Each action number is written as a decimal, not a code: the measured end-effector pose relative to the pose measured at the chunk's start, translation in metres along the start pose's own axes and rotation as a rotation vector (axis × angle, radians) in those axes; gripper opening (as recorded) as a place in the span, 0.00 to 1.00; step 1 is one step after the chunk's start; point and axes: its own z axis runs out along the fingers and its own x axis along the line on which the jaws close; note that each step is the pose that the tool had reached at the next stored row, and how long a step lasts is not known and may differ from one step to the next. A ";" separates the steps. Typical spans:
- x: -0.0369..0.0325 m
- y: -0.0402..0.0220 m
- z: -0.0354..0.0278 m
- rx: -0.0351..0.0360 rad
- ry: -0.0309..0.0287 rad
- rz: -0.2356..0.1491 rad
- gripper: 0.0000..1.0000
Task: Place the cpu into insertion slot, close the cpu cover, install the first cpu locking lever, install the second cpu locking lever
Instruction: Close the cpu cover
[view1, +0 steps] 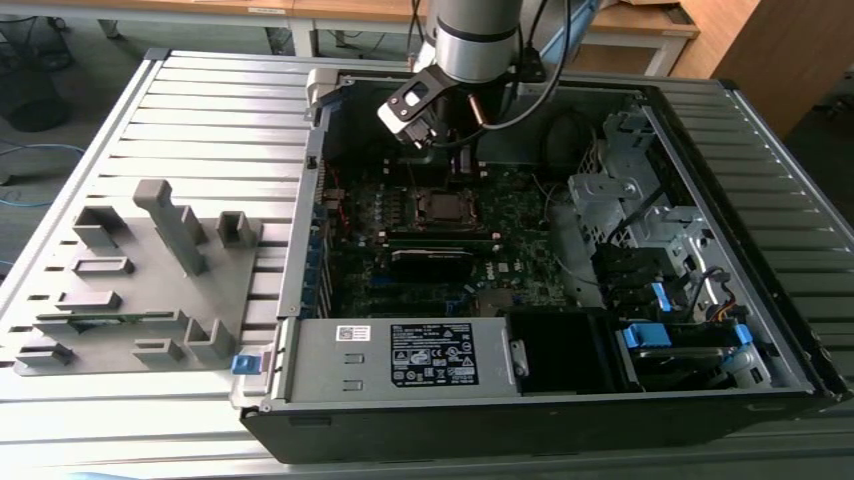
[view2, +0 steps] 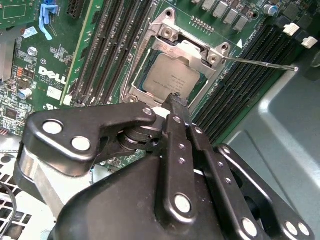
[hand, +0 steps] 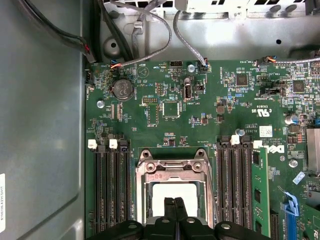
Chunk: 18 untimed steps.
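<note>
The cpu (view2: 170, 80) lies flat in the insertion slot (view1: 441, 206) on the green board, its silvery face up. The cpu cover (hand: 172, 170) lies down around it as a metal frame with the chip showing through its window. A thin locking lever (view2: 260, 62) sticks out from the socket's corner over the black memory slots. My gripper (view2: 176, 99) hangs just above the chip's edge, fingers pressed together with nothing between them. In the first wrist view the gripper (hand: 175, 202) covers part of the cpu (hand: 160, 192). The exterior view has the gripper (view1: 463, 170) just behind the socket.
Long black memory slots (hand: 107, 190) flank the socket on both sides. Cables (hand: 150, 30) run along the case wall behind the board. A grey fixture rack (view1: 134, 270) stands at the exterior view's left, drive cages (view1: 627, 190) at its right, a power supply (view1: 400, 355) in front.
</note>
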 end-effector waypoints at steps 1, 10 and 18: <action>0.0000 0.0000 0.0000 0.0000 0.0001 -0.004 0.11; 0.0000 0.0000 0.0002 0.0009 0.0048 -0.120 0.11; 0.0000 0.0000 0.0005 0.0017 0.0098 -0.245 0.11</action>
